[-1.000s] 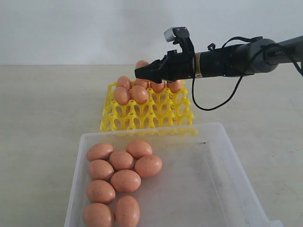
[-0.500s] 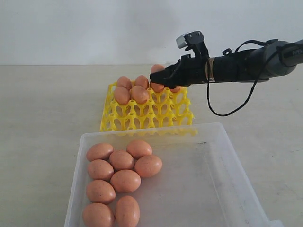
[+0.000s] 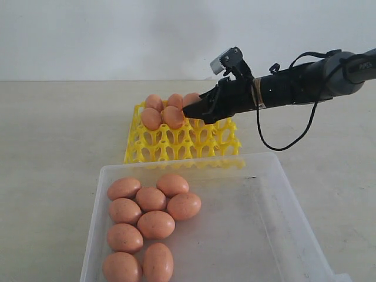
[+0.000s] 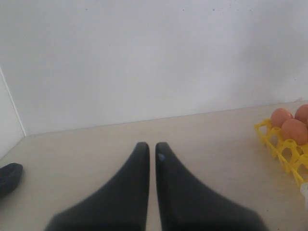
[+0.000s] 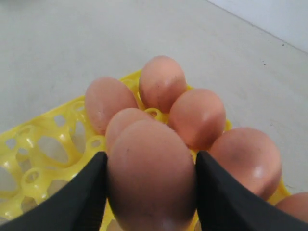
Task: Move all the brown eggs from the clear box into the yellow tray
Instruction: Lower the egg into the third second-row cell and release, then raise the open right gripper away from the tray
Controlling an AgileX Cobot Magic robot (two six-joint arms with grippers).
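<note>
My right gripper [image 3: 192,109] is shut on a brown egg [image 5: 151,175], its black fingers [image 5: 91,192] pressed on both sides. It hangs tilted down over the back rows of the yellow tray [image 3: 176,144], just above the eggs [image 5: 161,82] sitting there. Several brown eggs [image 3: 151,199] lie in the left half of the clear box [image 3: 258,223]. My left gripper [image 4: 151,144] is shut with nothing in it, well above the bare table. It is out of the exterior view. The tray's corner [image 4: 284,147] with eggs [image 4: 294,131] shows at the edge of the left wrist view.
The beige table [image 3: 59,129] surrounds the tray and box, with a white wall [image 3: 117,35] behind. A black cable [image 3: 282,138] loops under the right arm [image 3: 299,82]. A dark rounded object [image 4: 7,175] lies at the edge of the left wrist view.
The right gripper carried its egg to the right across the tray's back, then tipped down and lowered toward the back rows. The eggs in the box have not moved.
</note>
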